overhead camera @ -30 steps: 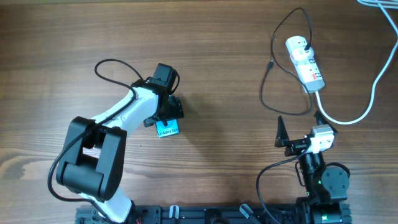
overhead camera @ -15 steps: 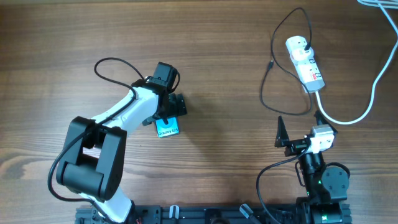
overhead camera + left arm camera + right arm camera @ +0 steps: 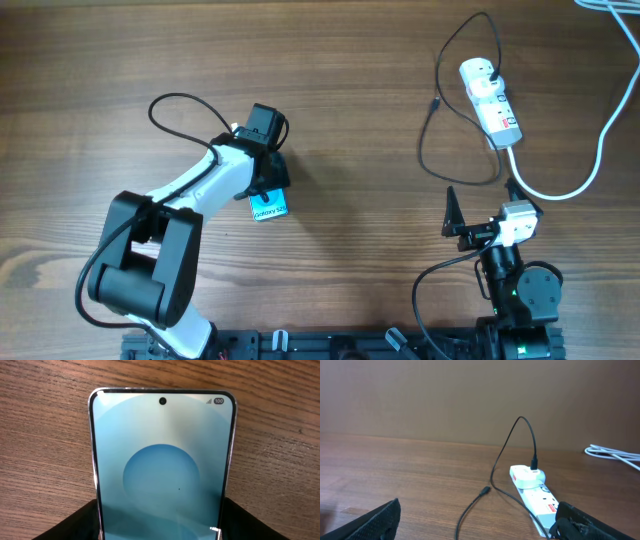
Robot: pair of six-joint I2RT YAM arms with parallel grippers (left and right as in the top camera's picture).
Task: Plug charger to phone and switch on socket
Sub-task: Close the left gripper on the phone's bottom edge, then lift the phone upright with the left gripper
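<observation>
Left gripper point(image 3: 268, 178): fingers point(image 3: 75, 522) closing in on both long edges of the phone point(image 3: 161, 470). The phone lies flat and screen up on the table point(image 3: 360, 90), left of centre.

Right gripper point(image 3: 479, 200): fingers spread wide, nothing held.

Beyond the right gripper the charger point(image 3: 422, 145) cable loops on the wood. Its connector tip point(image 3: 434, 104) lies free, well apart from the phone. Its adapter point(image 3: 478, 72) is seated in the socket point(image 3: 494, 108).

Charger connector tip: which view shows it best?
Right wrist: the charger connector tip lies unobstructed and fairly near. Overhead shows it as a tiny speck; left wrist shows the phone, not the tip.
</observation>
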